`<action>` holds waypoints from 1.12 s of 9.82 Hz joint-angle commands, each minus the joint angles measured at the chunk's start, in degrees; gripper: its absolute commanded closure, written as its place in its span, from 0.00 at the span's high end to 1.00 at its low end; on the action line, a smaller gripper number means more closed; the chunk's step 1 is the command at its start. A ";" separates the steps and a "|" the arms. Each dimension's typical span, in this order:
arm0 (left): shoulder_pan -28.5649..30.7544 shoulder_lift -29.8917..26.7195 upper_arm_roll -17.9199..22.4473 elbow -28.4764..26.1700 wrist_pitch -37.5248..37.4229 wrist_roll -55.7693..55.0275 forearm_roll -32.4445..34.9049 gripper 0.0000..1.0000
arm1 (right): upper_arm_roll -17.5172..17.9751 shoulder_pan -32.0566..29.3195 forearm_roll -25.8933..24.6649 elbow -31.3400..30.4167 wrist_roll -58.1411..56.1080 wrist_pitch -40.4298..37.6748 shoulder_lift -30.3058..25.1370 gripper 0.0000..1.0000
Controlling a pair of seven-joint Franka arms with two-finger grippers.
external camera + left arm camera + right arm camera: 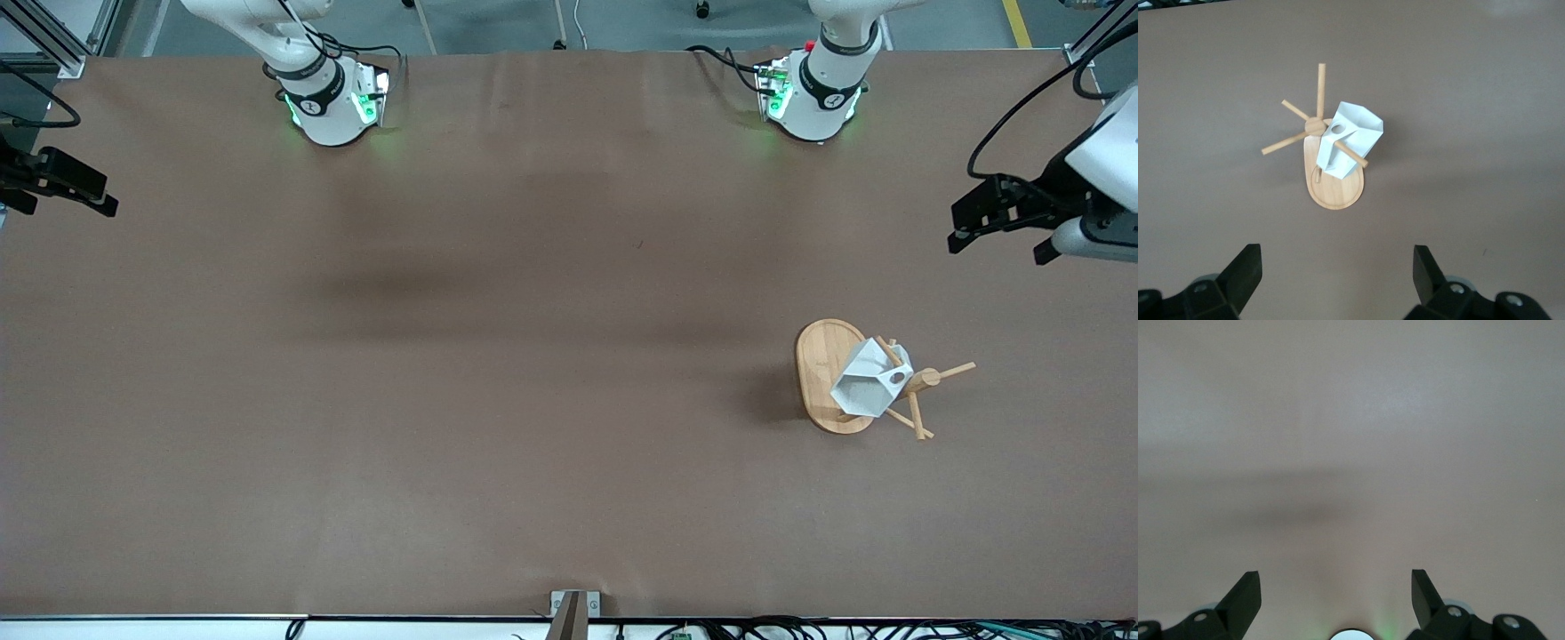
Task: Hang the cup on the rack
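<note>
Currently, the right gripper hangs high over the table at the right arm's end, holding nothing. Its fingers stand wide apart in the right wrist view, with mostly bare brown tabletop showing between them.

Toward the left arm's end, and nearer to the front camera than both arm bases, stands the rack. Its oval base lies flat on the table, its post is upright, and its thin pegs cross out from the post. The cup hangs on one of those pegs, tilted, with the peg passing through its handle hole. It sits over the base and clear of the tabletop. The left wrist view shows the same: cup threaded on a peg of the rack.

The left gripper hangs high over the table at the left arm's end, well apart from the rack. Its fingers are spread wide and hold nothing.
</note>
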 commanded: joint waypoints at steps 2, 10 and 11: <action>-7.47 -7.15 6.59 -11.27 1.20 -0.56 1.31 1.00 | 0.19 -0.05 0.76 -0.30 0.57 0.14 -0.67 0.99; -8.36 -10.26 8.01 -15.17 1.81 -0.56 2.97 1.00 | 0.19 -0.93 0.76 -0.39 0.05 0.22 -0.67 0.99; -8.36 -9.03 7.92 -13.50 1.20 -0.39 3.24 1.00 | 0.19 -0.93 0.76 -0.39 0.05 0.31 -0.67 0.99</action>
